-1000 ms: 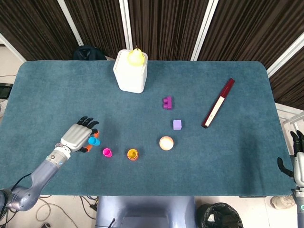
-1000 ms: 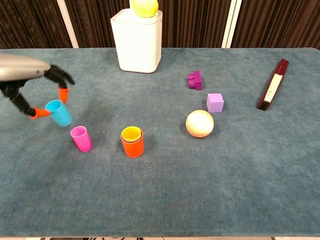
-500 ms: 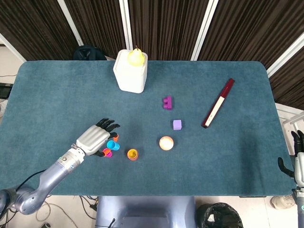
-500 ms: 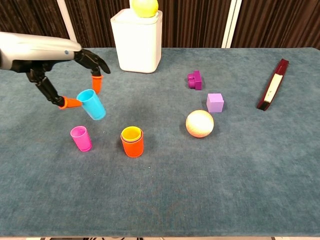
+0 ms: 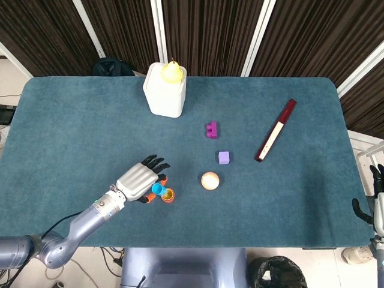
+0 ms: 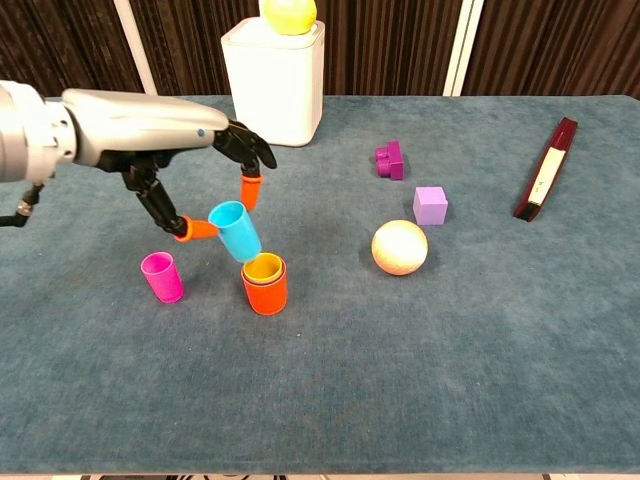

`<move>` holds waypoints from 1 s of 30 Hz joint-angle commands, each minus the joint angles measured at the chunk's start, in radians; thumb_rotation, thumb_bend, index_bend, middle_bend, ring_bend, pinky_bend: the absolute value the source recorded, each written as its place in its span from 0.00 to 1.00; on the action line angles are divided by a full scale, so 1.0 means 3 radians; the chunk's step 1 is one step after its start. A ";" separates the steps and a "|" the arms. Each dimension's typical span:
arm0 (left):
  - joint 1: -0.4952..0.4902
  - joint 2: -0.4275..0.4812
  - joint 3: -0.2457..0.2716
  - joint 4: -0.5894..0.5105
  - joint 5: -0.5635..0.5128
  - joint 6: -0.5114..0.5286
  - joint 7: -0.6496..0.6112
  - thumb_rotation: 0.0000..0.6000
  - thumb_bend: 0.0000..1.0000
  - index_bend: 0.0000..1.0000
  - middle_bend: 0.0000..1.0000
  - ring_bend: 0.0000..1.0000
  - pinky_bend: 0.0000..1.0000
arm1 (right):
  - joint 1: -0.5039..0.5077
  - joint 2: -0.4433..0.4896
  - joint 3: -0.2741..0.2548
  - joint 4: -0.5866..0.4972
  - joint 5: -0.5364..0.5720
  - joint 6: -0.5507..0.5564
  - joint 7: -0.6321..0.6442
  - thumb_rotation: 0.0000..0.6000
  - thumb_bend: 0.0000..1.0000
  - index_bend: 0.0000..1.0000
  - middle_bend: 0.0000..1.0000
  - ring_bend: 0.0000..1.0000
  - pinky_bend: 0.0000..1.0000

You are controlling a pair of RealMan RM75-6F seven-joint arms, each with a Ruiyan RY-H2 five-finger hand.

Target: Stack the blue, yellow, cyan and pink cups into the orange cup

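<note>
My left hand (image 6: 165,125) pinches the cyan cup (image 6: 236,231) between thumb and a fingertip. The cup hangs tilted just above and left of the orange cup (image 6: 265,290), which stands upright with the yellow cup (image 6: 263,266) nested inside it. The pink cup (image 6: 162,277) stands alone on the cloth to the left, below the hand. In the head view the left hand (image 5: 140,180) covers the pink cup, and the cyan cup (image 5: 157,189) touches the rim area of the orange cup (image 5: 168,195). My right hand (image 5: 377,201) hangs off the table's right edge, holding nothing.
A cream ball (image 6: 399,247) lies right of the orange cup, with a lilac cube (image 6: 430,205) and a purple brick (image 6: 389,160) behind it. A white container (image 6: 273,80) topped by a yellow fruit stands at the back. A dark red stick (image 6: 544,170) lies far right.
The left hand has carried the cyan cup rightward, from left of the pink cup, over it, to just beside the orange cup. The right hand has stayed put.
</note>
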 commanded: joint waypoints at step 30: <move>-0.0182 -0.0265 0.0100 0.0129 -0.0315 -0.0012 0.0355 1.00 0.34 0.17 0.11 0.00 0.00 | -0.0009 0.0010 0.0014 0.0004 0.0008 0.0019 0.0013 1.00 0.42 0.04 0.00 0.05 0.00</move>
